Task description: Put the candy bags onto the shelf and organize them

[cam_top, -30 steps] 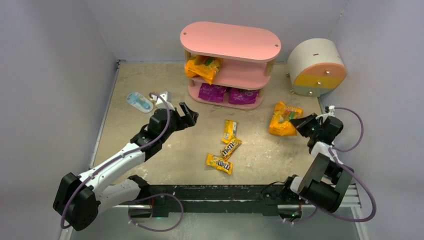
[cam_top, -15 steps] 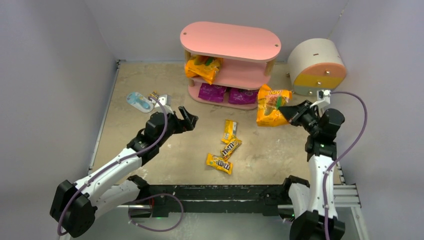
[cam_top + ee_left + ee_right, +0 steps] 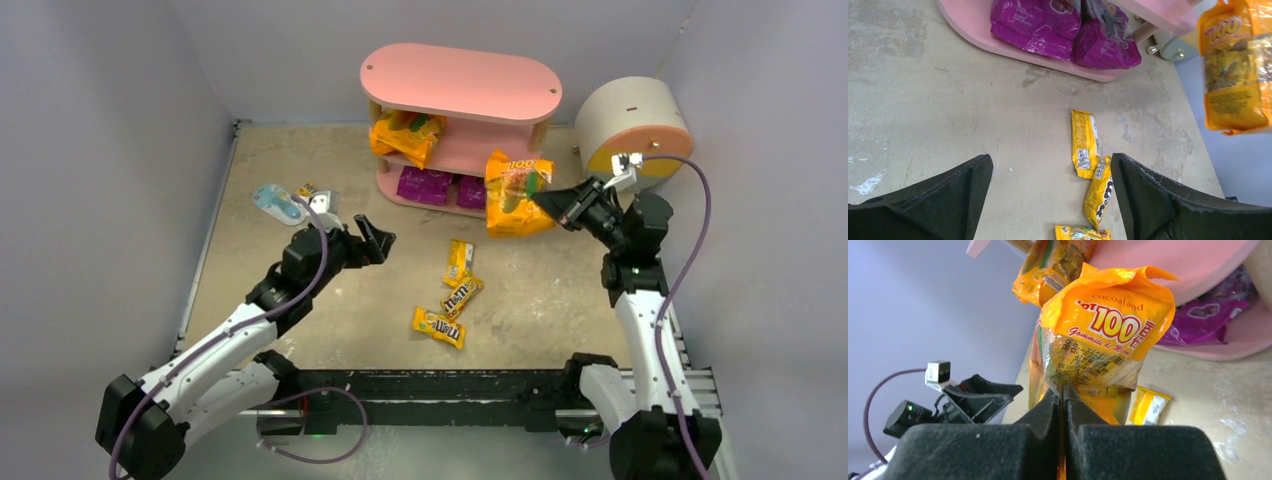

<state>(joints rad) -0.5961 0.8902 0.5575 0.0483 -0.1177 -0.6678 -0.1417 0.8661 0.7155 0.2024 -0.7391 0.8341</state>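
Note:
My right gripper (image 3: 558,204) is shut on an orange bag (image 3: 515,192) marked "100" (image 3: 1103,335) and holds it in the air, in front of the right end of the pink shelf (image 3: 460,85). Another orange bag (image 3: 405,135) lies on the middle tier. Two purple bags (image 3: 425,185) (image 3: 487,191) lie on the bottom tier. Three yellow M&M's packets (image 3: 459,262) (image 3: 461,296) (image 3: 438,327) lie on the table. My left gripper (image 3: 375,238) is open and empty, above the table to the left of the packets (image 3: 1085,142).
A round cream drawer unit (image 3: 632,132) stands at the back right, close behind my right arm. A flat light-blue-and-white item (image 3: 279,203) and a small object (image 3: 322,199) lie at the left. Grey walls close in the table on three sides.
My right gripper has lifted the orange bag off the table and carried it left and back toward the shelf. My left arm has shifted slightly and stays open.

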